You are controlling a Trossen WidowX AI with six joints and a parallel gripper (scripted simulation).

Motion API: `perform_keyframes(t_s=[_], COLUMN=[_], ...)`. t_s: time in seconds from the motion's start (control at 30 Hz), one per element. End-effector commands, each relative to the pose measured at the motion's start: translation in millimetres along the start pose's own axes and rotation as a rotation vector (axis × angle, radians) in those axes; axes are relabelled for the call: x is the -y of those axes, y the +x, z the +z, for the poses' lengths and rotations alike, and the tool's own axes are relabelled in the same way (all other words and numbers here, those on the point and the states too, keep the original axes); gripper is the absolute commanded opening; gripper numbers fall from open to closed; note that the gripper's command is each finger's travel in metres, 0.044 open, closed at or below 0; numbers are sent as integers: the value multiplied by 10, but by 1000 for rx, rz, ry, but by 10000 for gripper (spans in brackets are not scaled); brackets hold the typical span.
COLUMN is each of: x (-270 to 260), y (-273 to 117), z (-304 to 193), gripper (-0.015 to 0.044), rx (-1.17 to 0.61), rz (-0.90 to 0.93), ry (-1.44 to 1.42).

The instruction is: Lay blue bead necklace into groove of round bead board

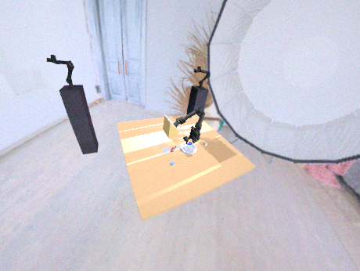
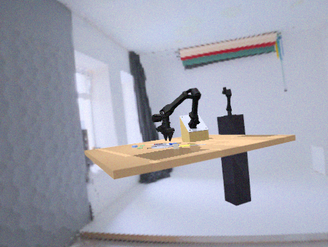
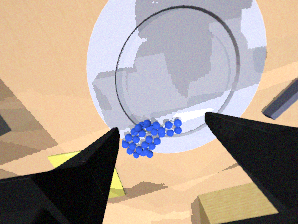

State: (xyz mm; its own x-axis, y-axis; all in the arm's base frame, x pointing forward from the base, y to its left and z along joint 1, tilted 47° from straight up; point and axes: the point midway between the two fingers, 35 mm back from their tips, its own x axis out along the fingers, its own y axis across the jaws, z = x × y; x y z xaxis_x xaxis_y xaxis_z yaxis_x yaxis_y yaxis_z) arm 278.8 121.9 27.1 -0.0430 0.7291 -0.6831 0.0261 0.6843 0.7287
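The round bead board, pale and glossy with a dark-lined ring groove, lies flat on the table. The blue bead necklace is bunched in a small heap over the board's edge nearest the arm. Part of the heap lies on the board and crosses the groove line; a short double row of beads reaches inward. My gripper points down above the heap, open and empty. In the wrist view the heap shows between the fingertips, closer to the left finger. The fingertips are a little above the table.
A yellow flat piece lies beside the board, partly behind the left finger. A wooden block shows near the right finger and a dark bar right of the board. A slanted box and a small blue piece are also on the table.
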Motion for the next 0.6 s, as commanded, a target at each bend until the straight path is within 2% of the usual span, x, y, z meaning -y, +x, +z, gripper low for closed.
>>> perform_keyframes(t_s=[0.0,0.07,0.23,0.5,0.57], x=[-53,-118,-228,-232,-224], y=[-30,-70,-136,-7,-82], z=[-91,-224,-514,-526,-501], gripper=[361,310,310,310,310], rx=[-2,-2,-3,-3,0], rz=[2,2,3,3,0], ry=[-30,-73,-164,-167,-166])
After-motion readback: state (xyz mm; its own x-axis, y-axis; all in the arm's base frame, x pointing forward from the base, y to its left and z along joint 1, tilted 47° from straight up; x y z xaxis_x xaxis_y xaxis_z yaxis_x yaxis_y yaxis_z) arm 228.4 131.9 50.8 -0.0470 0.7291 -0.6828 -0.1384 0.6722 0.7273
